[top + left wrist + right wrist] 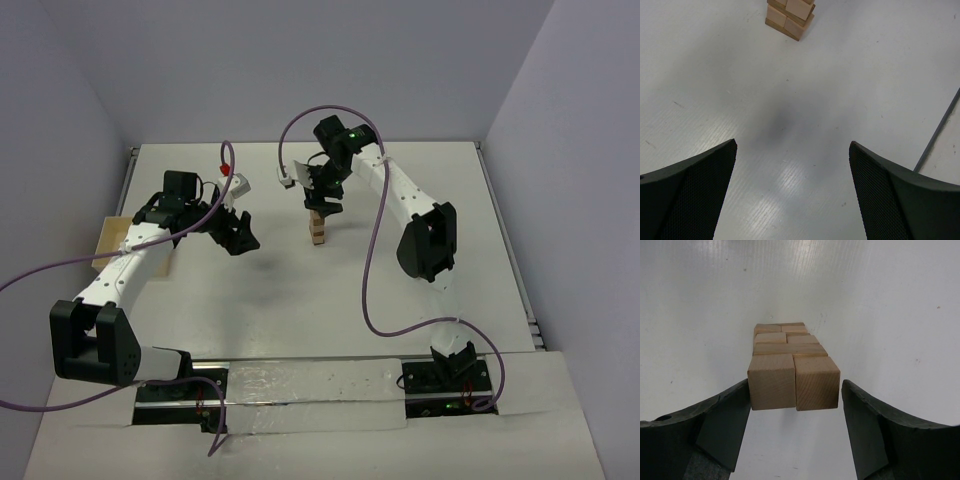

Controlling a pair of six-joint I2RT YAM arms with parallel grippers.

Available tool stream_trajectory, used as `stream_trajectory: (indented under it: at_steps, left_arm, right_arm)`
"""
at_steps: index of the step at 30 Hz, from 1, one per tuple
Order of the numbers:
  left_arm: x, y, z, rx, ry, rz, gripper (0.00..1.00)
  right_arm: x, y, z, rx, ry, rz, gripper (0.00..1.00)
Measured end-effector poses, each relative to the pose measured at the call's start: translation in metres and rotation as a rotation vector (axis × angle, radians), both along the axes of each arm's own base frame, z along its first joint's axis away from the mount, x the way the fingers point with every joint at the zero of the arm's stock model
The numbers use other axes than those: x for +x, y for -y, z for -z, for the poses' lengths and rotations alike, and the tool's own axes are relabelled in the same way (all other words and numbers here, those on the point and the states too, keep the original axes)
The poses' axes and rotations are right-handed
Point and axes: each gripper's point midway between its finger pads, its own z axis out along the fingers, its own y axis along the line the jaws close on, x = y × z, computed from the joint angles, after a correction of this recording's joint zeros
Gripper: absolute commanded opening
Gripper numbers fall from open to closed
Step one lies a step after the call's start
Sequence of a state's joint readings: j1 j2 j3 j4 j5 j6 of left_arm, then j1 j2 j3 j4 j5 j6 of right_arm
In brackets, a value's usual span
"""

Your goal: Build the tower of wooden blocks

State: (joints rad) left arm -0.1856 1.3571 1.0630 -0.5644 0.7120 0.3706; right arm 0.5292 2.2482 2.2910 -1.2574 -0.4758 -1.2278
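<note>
Tower [318, 232] stands on the worktop [250, 320], a bit toward 12 o'clock from centre, upright, several layers of tan blocks. Right wrist view: top layer is two cubes side by side, left cube [772, 381] touching right cube [816, 382], sitting on a longer block laid crosswise.

Right gripper [795, 385] is directly over the tower, jaws straddling the top pair. The finger at 9 o'clock [725, 425] looks to be against the left cube. The finger at 3 o'clock [875, 430] shows a thin gap to the right cube. So it is partly open, loose around the pair, nothing lifted.

Left gripper [792, 145] is spread wide, nothing between the jaws, over bare worktop. From the top it sits at 9 o'clock of the tower, near but apart. In its wrist view the tower base is at 12 o'clock, cut off by the frame edge.

Tray [108, 238] is at the worktop's 9 o'clock edge, mostly hidden under the left arm; contents can't be told.
</note>
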Motion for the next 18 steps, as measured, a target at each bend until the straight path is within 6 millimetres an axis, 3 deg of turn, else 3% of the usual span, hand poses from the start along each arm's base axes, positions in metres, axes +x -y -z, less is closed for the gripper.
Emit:
stream_trajectory:
  at_steps: [4, 6, 18]
  left_arm:
    - [0.0001, -0.0001, 0.0, 0.0, 0.0, 0.0, 0.99]
    - [0.0002, -0.0004, 0.0, 0.0, 0.0, -0.001, 0.99]
    - [0.0003, -0.0008, -0.0001, 0.0, -0.001, -0.003, 0.99]
  right_arm:
    - [-0.0002, -0.001, 0.0, -0.002, 0.002, 0.001, 0.89]
    - [-0.0004, -0.0015, 0.0, -0.002, 0.002, 0.002, 0.99]
    - [-0.0013, -0.002, -0.0075, 0.008, 0.005, 0.021, 1.0]
